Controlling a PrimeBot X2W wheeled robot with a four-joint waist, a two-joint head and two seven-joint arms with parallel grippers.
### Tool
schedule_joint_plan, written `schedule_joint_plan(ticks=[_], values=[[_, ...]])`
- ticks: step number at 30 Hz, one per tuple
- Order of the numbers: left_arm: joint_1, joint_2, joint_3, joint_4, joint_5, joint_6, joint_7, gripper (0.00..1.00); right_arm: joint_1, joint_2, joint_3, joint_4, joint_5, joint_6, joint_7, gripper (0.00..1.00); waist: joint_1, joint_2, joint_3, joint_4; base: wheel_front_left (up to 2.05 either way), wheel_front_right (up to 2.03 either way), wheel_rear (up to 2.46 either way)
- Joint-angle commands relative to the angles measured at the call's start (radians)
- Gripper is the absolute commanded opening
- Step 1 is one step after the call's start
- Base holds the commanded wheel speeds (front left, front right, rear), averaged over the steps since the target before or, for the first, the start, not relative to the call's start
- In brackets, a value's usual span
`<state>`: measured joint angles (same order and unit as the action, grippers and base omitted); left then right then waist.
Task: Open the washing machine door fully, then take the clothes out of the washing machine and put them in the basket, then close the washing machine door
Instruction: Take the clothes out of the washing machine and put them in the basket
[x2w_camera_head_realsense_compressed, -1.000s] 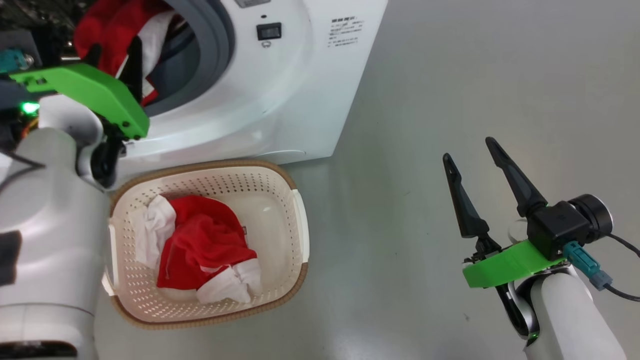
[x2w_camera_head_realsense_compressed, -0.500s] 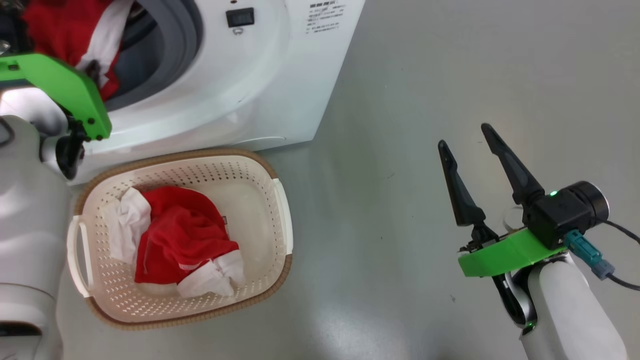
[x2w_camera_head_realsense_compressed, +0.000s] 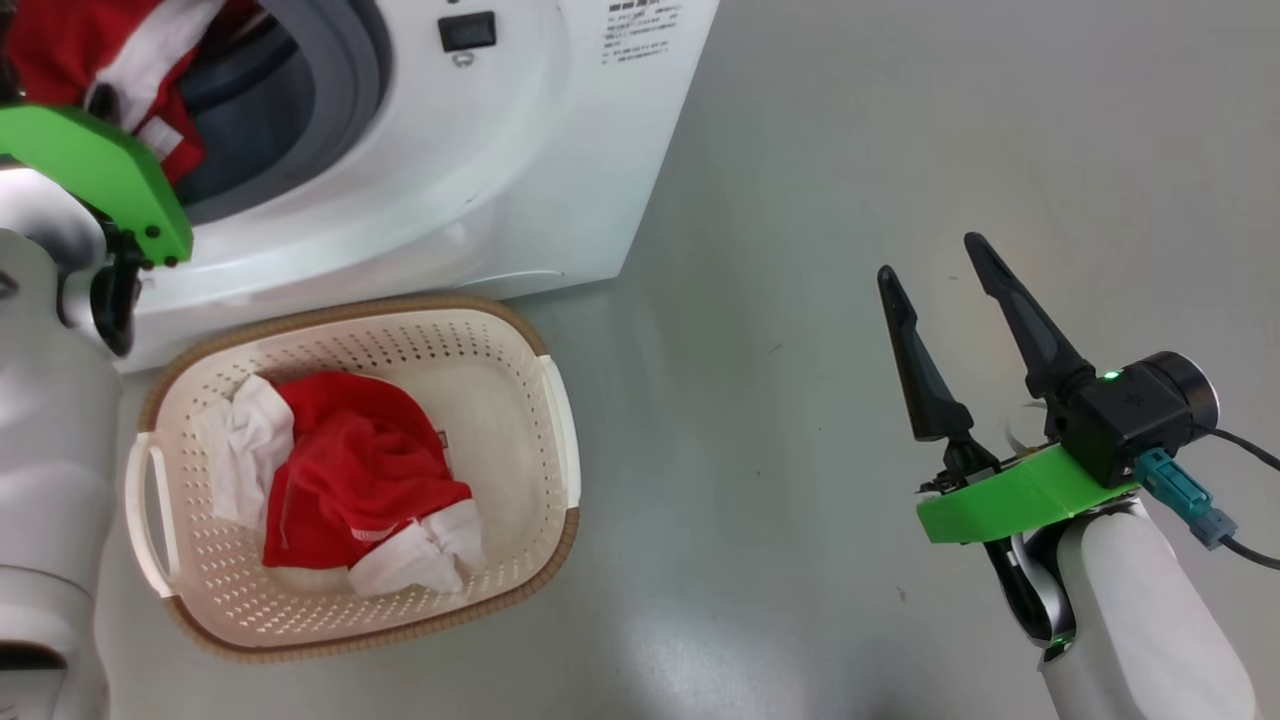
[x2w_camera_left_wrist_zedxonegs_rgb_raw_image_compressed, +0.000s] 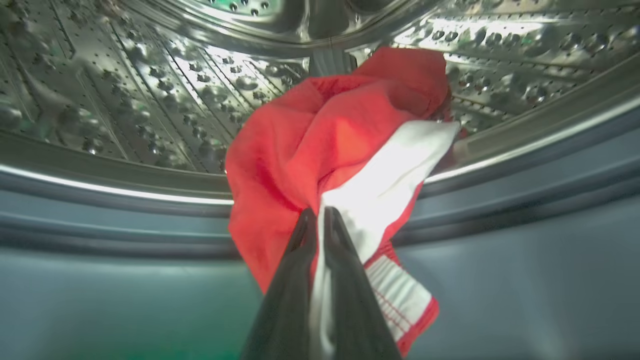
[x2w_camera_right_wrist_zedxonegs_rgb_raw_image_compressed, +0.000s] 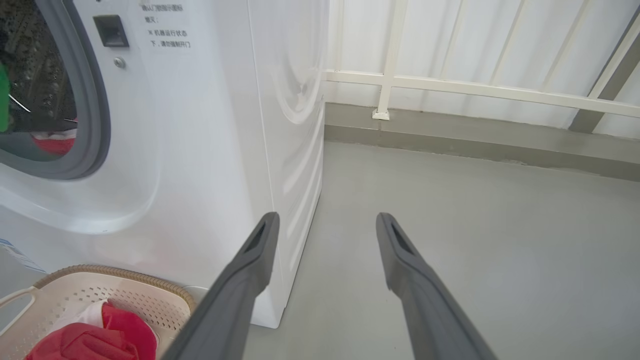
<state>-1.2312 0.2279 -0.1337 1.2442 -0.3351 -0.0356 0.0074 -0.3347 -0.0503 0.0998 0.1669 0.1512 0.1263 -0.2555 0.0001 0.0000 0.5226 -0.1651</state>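
1. Nearest, at 4 o'clock in the head view, the right gripper (x2w_camera_head_realsense_compressed: 930, 258) hangs over the grey floor (x2w_camera_head_realsense_compressed: 900, 120). Its fingers are wide apart and it holds nothing.
2. At 8 o'clock the basket (x2w_camera_head_realsense_compressed: 556, 400) stands just in front of the washing machine (x2w_camera_head_realsense_compressed: 480, 180). One red and white garment (x2w_camera_head_realsense_compressed: 360, 480) already lies inside it.
3. Farther, at 11 o'clock, the left gripper (x2w_camera_left_wrist_zedxonegs_rgb_raw_image_compressed: 316, 214) reaches into the machine's mouth. Its fingers are clamped together on a second red garment (x2w_camera_left_wrist_zedxonegs_rgb_raw_image_compressed: 320, 145), which hangs over the grey rubber ring (x2w_camera_left_wrist_zedxonegs_rgb_raw_image_compressed: 500, 210) in front of the steel drum (x2w_camera_left_wrist_zedxonegs_rgb_raw_image_compressed: 150, 85).
4. I judge the task about half done. The opening is free and one piece is moved. The gripped piece must still go to the basket, then the door must be closed.
5. One second ago the left fingers stood apart around the cloth; now they pinch it. The right gripper is unchanged. The head picture has slid sideways, so the camera moved, not the basket.
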Motion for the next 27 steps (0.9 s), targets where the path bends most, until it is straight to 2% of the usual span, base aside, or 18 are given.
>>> schedule_joint_plan(ticks=[1,7,10,13,20,27], values=[[0.013,0.046,0.012,-0.026,-0.005,0.0,-0.023,0.0,-0.003,0.0,0.014,-0.019,0.002,0.004,-0.006,1.0,-0.0001,0.0,-0.006,0.005,0.0,0.0,0.0],[0.051,0.027,0.016,-0.06,-0.017,-0.016,-0.201,0.0,0.01,0.0,0.001,-0.015,-0.009,0.004,-0.006,1.0,-0.0001,0.0,-0.038,0.03,0.0,0.0,0.0],[0.087,0.017,0.024,-0.09,-0.026,-0.023,-0.251,0.0,0.019,0.0,-0.002,-0.015,-0.014,0.004,-0.006,1.0,-0.0001,0.0,-0.058,0.043,0.0,0.0,0.0],[0.128,0.009,0.034,-0.148,-0.031,-0.034,-0.267,0.0,0.023,0.0,-0.007,-0.013,-0.02,0.004,-0.006,1.0,-0.0001,0.0,-0.076,0.058,0.0,0.0,0.0],[0.292,-0.011,0.092,-0.474,0.005,-0.028,-0.269,0.0,0.046,0.0,-0.019,-0.011,-0.027,0.004,-0.006,1.0,-0.0001,0.0,-0.131,0.094,0.0,0.0,0.0],[0.441,-0.035,0.137,-0.647,0.035,-0.028,-0.269,0.0,0.066,0.0,-0.018,-0.002,-0.028,0.004,-0.006,1.0,-0.0001,0.0,-0.184,0.106,0.0,0.0,0.0]])
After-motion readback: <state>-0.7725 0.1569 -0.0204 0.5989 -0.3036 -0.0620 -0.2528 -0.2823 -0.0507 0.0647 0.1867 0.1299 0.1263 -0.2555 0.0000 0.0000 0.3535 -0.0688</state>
